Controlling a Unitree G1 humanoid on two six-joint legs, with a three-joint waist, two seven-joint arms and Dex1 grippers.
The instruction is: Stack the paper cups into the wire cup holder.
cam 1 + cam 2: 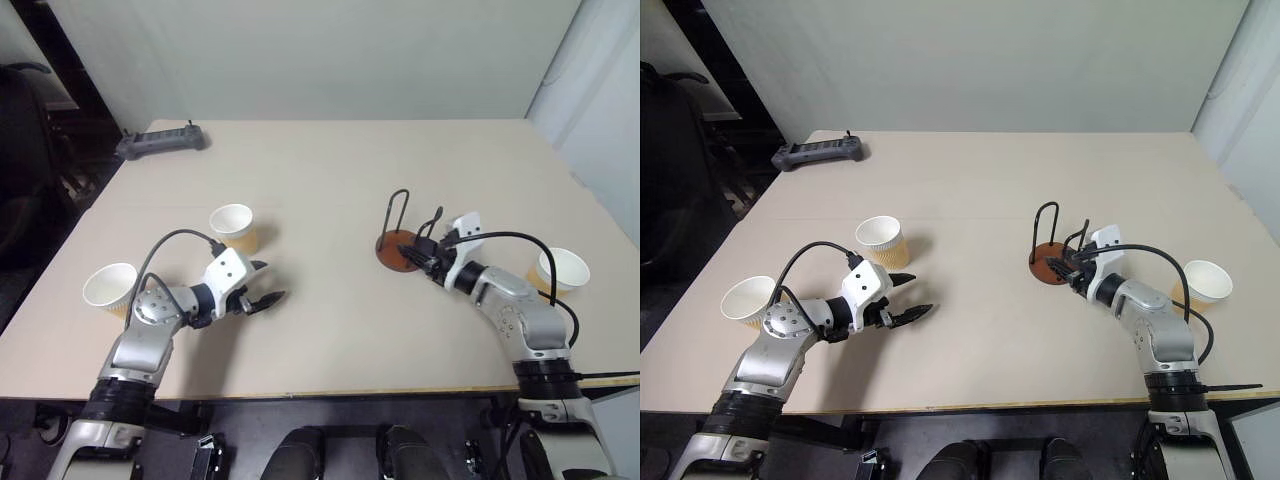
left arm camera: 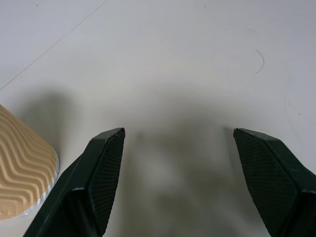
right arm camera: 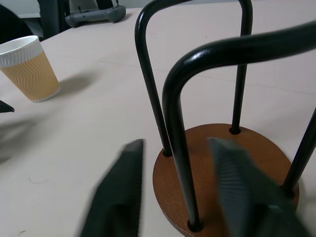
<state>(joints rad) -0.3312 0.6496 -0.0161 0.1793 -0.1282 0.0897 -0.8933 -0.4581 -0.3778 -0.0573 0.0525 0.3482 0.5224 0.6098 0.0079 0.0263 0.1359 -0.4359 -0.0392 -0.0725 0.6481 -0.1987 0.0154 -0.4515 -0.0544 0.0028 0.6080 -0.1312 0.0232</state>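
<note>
Standing upright and empty near the desk's right side, the wire cup holder points its loops straight up. Right pincer straddles one loop, fingers blurred, grip unclear. Left pincer hangs spread, empty. Three paper cups sit upright, unstacked; all stacking remains.

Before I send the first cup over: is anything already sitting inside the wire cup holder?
No cup is in it. The wire cup holder shows its bare brown base between the wire loops. The right gripper straddles the near loop, hiding the base's near edge. All three paper cups stand on the table.
</note>
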